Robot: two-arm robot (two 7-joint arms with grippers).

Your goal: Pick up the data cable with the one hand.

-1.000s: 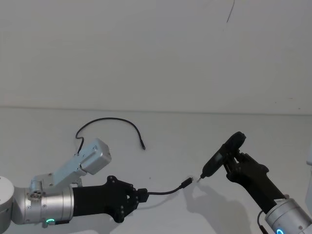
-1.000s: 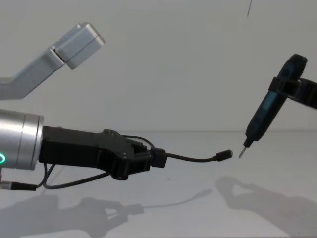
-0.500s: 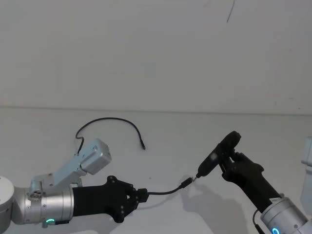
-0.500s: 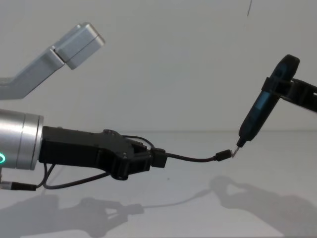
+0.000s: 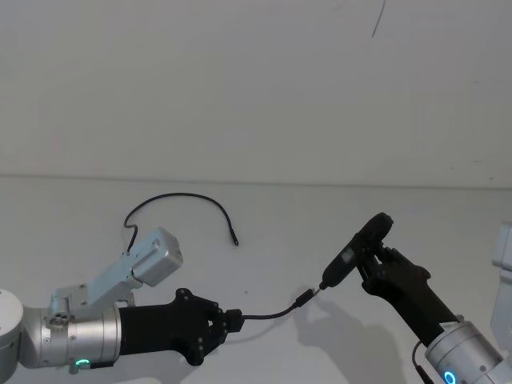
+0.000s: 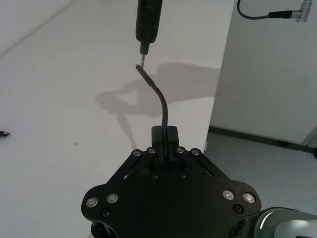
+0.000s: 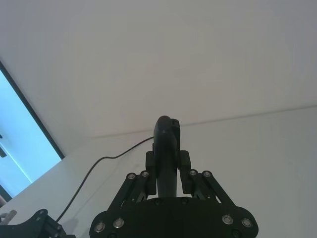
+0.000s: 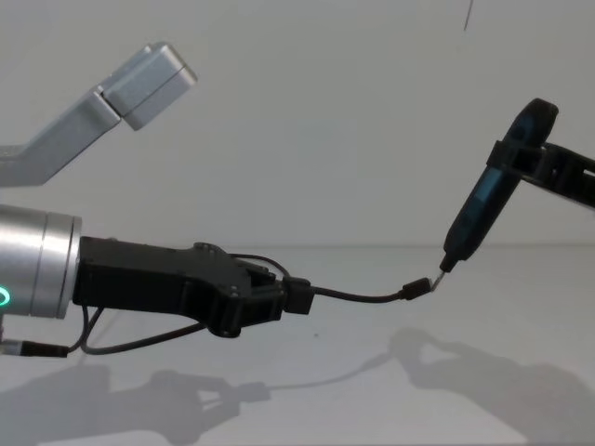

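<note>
Cable check: your left gripper is clamped on the data cable, whose free plug arcs out beyond the fingertips, clear of the white table. Your right gripper grips the pen-like tool, tip touching that plug. Bare white wall behind the table.

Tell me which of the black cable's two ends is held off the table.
The data cable's end in the left gripper, its free plug meeting the pen-like tool. The other end lies curved on the table.
</note>
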